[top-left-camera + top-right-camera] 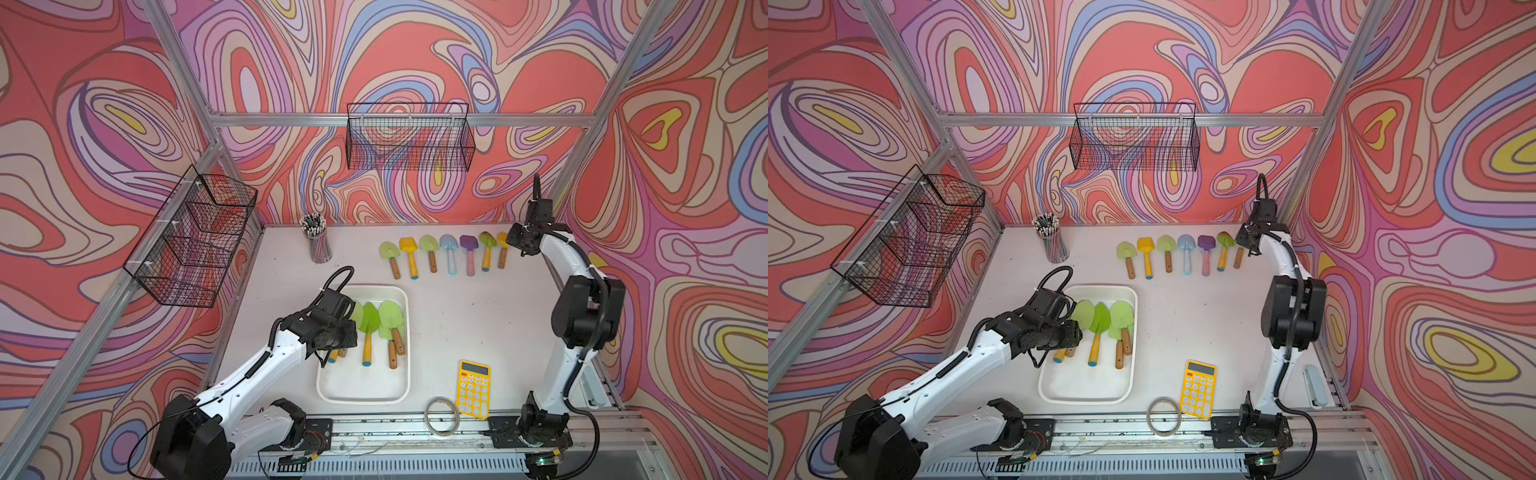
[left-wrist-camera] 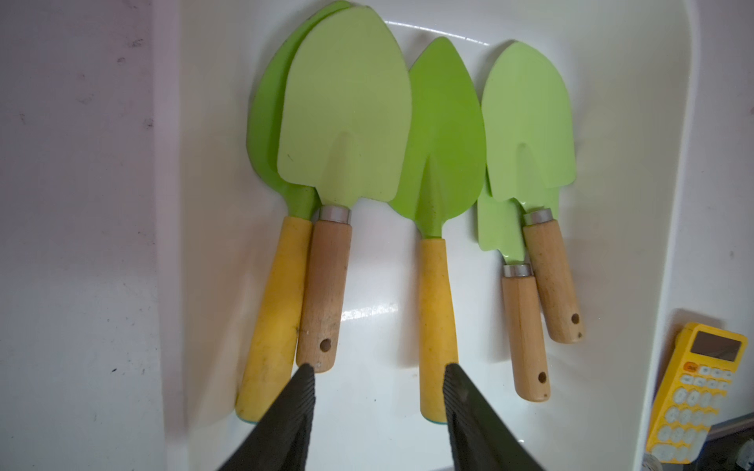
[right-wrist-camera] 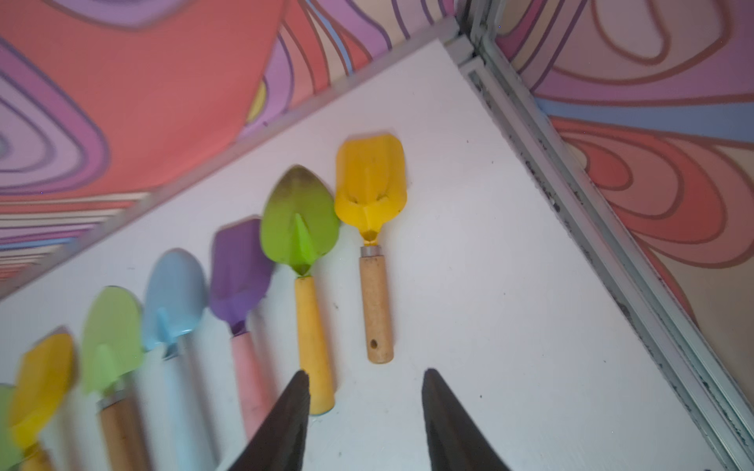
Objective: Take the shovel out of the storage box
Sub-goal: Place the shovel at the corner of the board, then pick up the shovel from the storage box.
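The shovel (image 2: 438, 310) with the yellow handle lies mid storage box (image 1: 361, 386), long axis along the box, blade toward the back wall, handle end just beside one finger (image 2: 469, 407) of the nearer left gripper (image 2: 377, 367), fingers apart and empty, as on the distant right gripper (image 3: 365, 372).

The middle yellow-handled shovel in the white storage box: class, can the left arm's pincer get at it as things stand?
Probably yes: the left pincer hangs open over the storage box, and that shovel has its handle bare beside one fingertip.
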Robot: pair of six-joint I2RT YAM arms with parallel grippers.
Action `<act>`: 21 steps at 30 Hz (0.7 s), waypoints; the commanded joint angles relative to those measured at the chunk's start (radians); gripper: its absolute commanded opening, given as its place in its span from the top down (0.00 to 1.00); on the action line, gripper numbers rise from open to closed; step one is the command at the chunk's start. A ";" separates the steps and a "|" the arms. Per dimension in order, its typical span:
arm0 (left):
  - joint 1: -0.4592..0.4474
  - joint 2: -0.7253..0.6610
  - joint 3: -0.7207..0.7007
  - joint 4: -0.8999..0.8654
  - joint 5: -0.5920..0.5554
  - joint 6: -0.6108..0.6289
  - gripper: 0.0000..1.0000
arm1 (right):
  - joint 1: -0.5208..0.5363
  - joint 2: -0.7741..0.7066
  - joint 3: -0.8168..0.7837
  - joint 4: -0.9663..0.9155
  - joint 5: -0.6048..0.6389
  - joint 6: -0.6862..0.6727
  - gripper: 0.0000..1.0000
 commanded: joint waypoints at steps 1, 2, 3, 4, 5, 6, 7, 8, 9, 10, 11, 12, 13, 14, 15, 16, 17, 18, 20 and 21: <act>-0.013 0.054 0.037 0.004 -0.066 0.017 0.50 | 0.009 -0.135 -0.149 0.110 -0.098 0.088 0.54; -0.017 0.074 0.046 0.000 -0.078 0.017 0.51 | 0.018 -0.188 -0.194 0.134 -0.123 0.101 0.54; -0.019 0.098 0.057 -0.011 -0.090 0.017 0.55 | 0.031 -0.227 -0.240 0.153 -0.147 0.105 0.55; -0.023 0.119 0.069 -0.022 -0.098 0.020 0.58 | 0.043 -0.255 -0.267 0.154 -0.165 0.103 0.55; -0.027 0.143 0.079 -0.033 -0.108 0.024 0.60 | 0.059 -0.286 -0.295 0.154 -0.179 0.100 0.56; -0.032 0.160 0.083 -0.036 -0.118 0.027 0.61 | 0.074 -0.320 -0.324 0.155 -0.189 0.100 0.57; -0.036 0.171 0.083 -0.035 -0.123 0.027 0.62 | 0.086 -0.345 -0.348 0.158 -0.203 0.100 0.57; -0.039 0.181 0.083 -0.033 -0.127 0.025 0.63 | 0.099 -0.373 -0.375 0.156 -0.219 0.104 0.57; -0.040 0.193 0.085 -0.035 -0.135 0.021 0.63 | 0.111 -0.399 -0.401 0.159 -0.231 0.112 0.58; -0.041 0.202 0.085 -0.037 -0.142 0.021 0.63 | 0.123 -0.417 -0.422 0.164 -0.246 0.115 0.59; -0.043 0.213 0.085 -0.041 -0.153 0.018 0.63 | 0.138 -0.435 -0.438 0.157 -0.259 0.117 0.59; -0.046 0.223 0.087 -0.049 -0.171 0.016 0.63 | 0.153 -0.451 -0.454 0.151 -0.267 0.116 0.59; -0.049 0.233 0.088 -0.055 -0.185 0.014 0.62 | 0.168 -0.464 -0.467 0.150 -0.270 0.113 0.59; -0.052 0.242 0.089 -0.063 -0.201 0.013 0.62 | 0.186 -0.479 -0.476 0.140 -0.269 0.104 0.59; -0.054 0.250 0.090 -0.071 -0.209 0.014 0.62 | 0.200 -0.489 -0.483 0.128 -0.261 0.097 0.59; -0.056 0.254 0.088 -0.071 -0.210 0.013 0.62 | 0.208 -0.497 -0.489 0.119 -0.262 0.089 0.59; -0.058 0.255 0.084 -0.068 -0.206 0.014 0.62 | 0.214 -0.504 -0.495 0.108 -0.259 0.081 0.59; -0.060 0.258 0.082 -0.067 -0.204 0.012 0.62 | 0.216 -0.510 -0.501 0.100 -0.257 0.080 0.60; -0.069 0.270 0.076 -0.067 -0.198 0.010 0.62 | 0.216 -0.523 -0.518 0.095 -0.255 0.076 0.60; -0.075 0.276 0.074 -0.068 -0.198 0.008 0.62 | 0.216 -0.531 -0.525 0.093 -0.253 0.076 0.60</act>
